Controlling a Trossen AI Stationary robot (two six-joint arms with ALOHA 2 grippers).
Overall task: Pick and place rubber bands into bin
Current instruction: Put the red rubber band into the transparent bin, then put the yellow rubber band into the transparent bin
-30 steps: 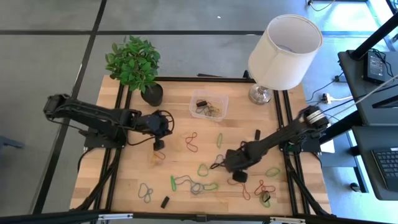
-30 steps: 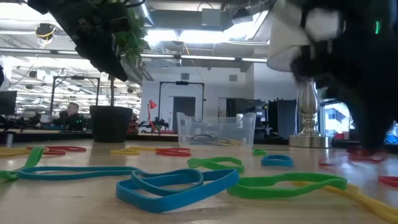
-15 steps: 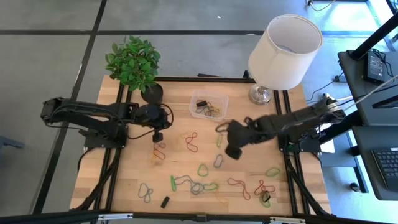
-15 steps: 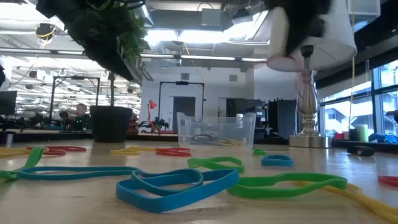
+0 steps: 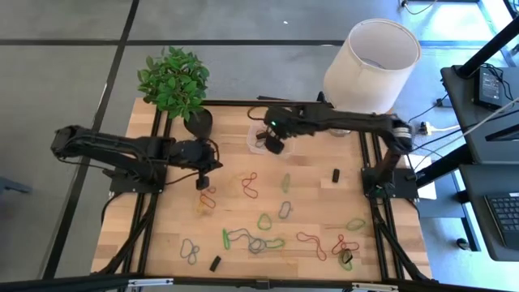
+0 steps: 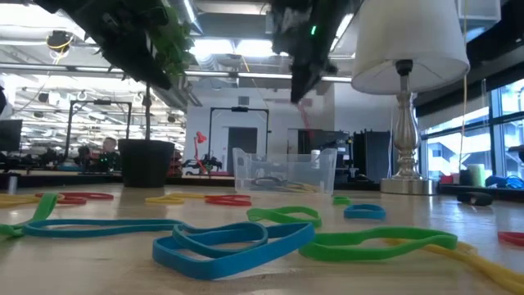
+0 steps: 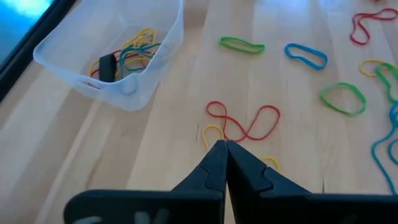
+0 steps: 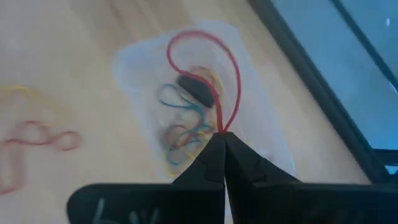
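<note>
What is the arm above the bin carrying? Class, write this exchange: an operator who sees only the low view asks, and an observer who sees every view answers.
Operator: Is the tool above the bin holding anything?
Observer: Yes. The right wrist view shows the right tool shut on a red rubber band, which hangs over the bin.
Operator: Where is the other arm's tool?
Observer: In the high view, the left tool is out over the table, away from the bin. Its wrist view shows it shut, with the tip well above a yellow rubber band.
</note>
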